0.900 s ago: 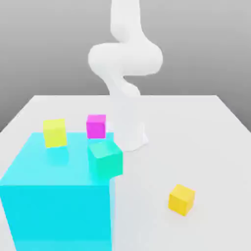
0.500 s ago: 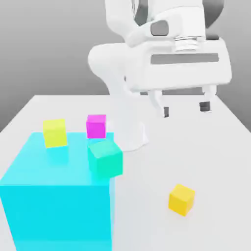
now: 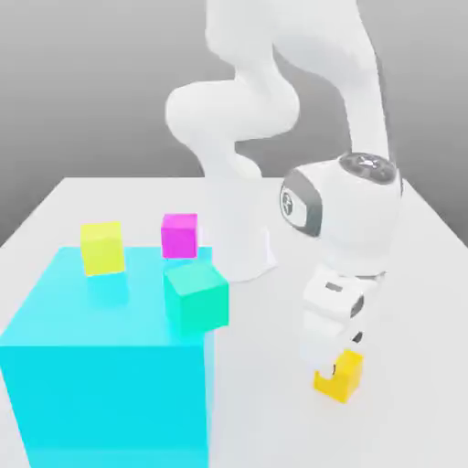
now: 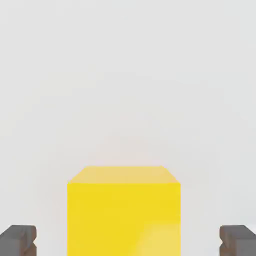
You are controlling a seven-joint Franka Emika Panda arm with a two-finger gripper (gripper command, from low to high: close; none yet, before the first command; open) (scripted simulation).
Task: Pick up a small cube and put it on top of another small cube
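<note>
The small cube [image 3: 344, 383], golden orange-yellow, sits on the white table near the front at the exterior view's right. My gripper [image 3: 337, 362] has come straight down over it and stands open, with the white hand hiding the cube's upper part. In the hand view the small cube [image 4: 124, 210] lies centred between the two dark finger pads [image 4: 19, 240], with a clear gap on each side. My gripper [image 4: 128, 241] touches nothing.
A big cyan block [image 3: 101, 366] fills the front at the exterior view's left. A lemon-yellow cube [image 3: 101, 247], a magenta cube [image 3: 179, 235] and a teal cube [image 3: 196, 295] stand on or beside it. The arm's white base [image 3: 239, 247] rises behind them.
The hand has swung down from high above the table to the golden cube. The cubes have not moved.
</note>
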